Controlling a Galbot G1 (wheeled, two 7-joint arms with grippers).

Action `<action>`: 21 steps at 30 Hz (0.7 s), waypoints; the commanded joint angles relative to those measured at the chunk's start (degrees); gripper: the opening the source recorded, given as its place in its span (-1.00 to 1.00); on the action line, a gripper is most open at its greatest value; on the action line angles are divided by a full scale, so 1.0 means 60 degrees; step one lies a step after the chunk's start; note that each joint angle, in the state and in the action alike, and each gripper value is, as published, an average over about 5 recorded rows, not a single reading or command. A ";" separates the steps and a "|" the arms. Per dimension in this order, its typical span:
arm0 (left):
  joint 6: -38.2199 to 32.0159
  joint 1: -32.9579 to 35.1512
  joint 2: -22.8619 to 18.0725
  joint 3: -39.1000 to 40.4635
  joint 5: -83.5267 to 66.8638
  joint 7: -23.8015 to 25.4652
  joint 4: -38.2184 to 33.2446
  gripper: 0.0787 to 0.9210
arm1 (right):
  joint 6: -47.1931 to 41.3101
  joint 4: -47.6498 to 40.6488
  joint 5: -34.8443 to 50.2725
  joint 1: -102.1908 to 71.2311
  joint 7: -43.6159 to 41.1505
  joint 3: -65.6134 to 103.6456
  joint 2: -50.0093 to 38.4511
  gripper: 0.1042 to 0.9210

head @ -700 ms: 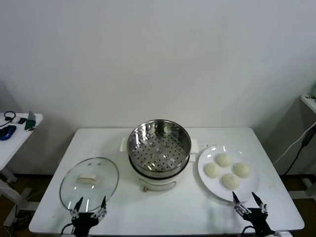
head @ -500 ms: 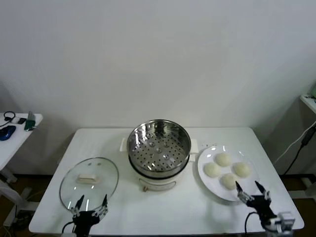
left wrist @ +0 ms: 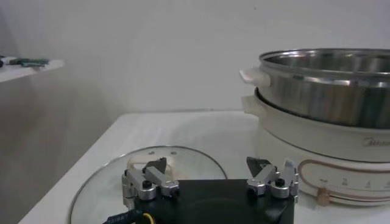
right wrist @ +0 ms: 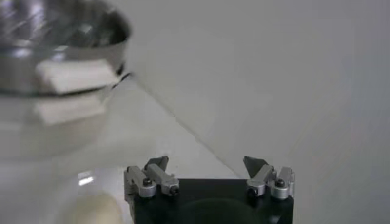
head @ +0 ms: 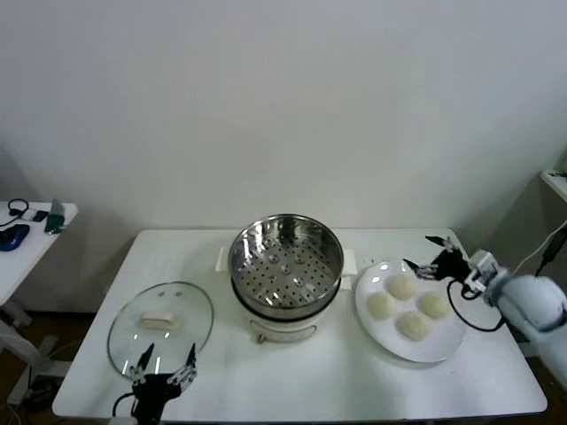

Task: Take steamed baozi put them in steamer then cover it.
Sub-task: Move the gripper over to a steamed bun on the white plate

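White desk [head: 292,376] held the steamer [head: 285,263] at its centre, four baozi [head: 400,286] on a plate [head: 382,336] toward the right edge. Right gripper [head: 428,255] hovered open and empty just beyond the baozi. Left gripper [head: 164,369], open, waited by the cover [head: 160,322] at the front-left corner.

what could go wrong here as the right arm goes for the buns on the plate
The four baozi sit close together on the plate, so the open right gripper above the far bun could nudge a neighbour. The cover lies near the table's front edge, right by the open left gripper; a bump could push it off.
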 commanded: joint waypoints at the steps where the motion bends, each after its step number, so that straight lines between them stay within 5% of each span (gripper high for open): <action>1: -0.0002 0.0019 0.0007 0.0023 0.0004 0.0011 -0.0054 0.77 | 0.1390 -0.2040 -0.1584 0.7839 -0.4282 -0.7914 -0.1273 0.76; 7: -0.0091 0.0061 0.0010 0.0084 0.0017 0.0013 -0.0018 0.77 | 0.1178 -0.2659 -0.0614 1.0664 -0.4806 -1.1864 0.0200 0.76; 21: -0.0135 0.0013 -0.0062 0.0034 0.0000 0.0022 0.0159 0.77 | 0.0491 -0.4195 -0.0612 0.8033 -0.3838 -1.0783 0.2477 0.76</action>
